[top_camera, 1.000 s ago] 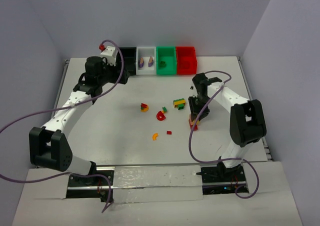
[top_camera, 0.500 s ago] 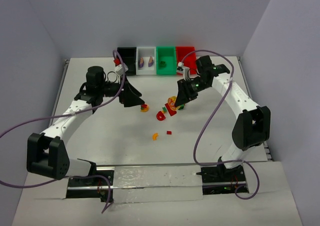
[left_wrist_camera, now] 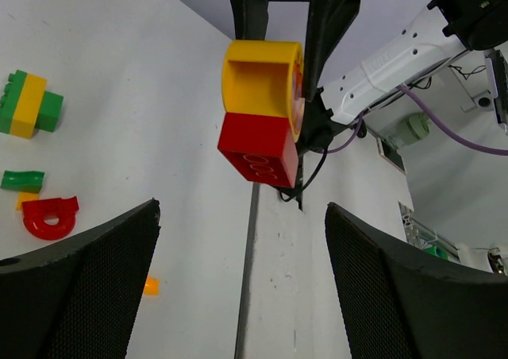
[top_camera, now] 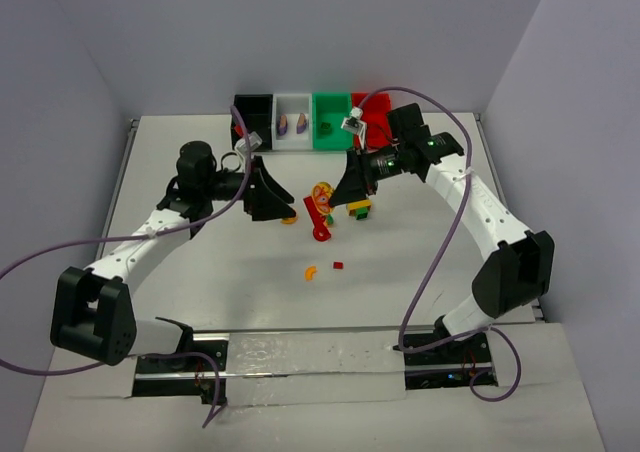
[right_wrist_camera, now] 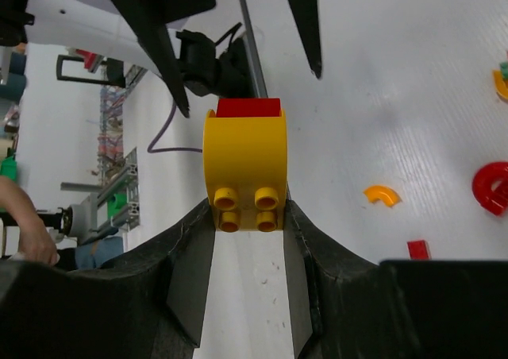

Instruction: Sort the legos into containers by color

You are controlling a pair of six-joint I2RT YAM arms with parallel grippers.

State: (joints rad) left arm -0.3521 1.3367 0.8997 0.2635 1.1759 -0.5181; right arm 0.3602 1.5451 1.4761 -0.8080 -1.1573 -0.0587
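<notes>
Stack: yellow-and-red stack (left_wrist_camera: 262,113), a yellow arched piece on a red brick, held off the table (top_camera: 180,272) over its middle.
Right gripper (right_wrist_camera: 246,216): narrowed onto the yellow piece, one finger on each side.
Left gripper (left_wrist_camera: 242,208): spread wide with nothing between its fingers, facing the stack and apart from it.
Top view alone: four equal bins touching in a row at the far edge, black bin (top_camera: 253,105), white bin (top_camera: 293,102), green bin (top_camera: 331,102), red bin (top_camera: 378,105).
Left wrist view alone: the arch's hollow side and faint rings pressed into the red brick.
Right wrist view alone: four round studs on the yellow piece's end, with the red brick behind it.
Materials: glossy moulded plastic bricks, black gripper fingers with fine meshed faces, a matte white table.
White bin: two purple curved pieces (top_camera: 291,124).
Green bin: one small dark green piece (top_camera: 325,128), its shape too small to tell.
Black and red bins: contents cannot be told, one being dark inside and the other partly behind the right arm.
Loose on the table: green-yellow-green block (left_wrist_camera: 28,103), green curved piece (left_wrist_camera: 21,179), red ring piece (left_wrist_camera: 49,218), orange arch (right_wrist_camera: 382,194), tiny red brick (right_wrist_camera: 418,249).
</notes>
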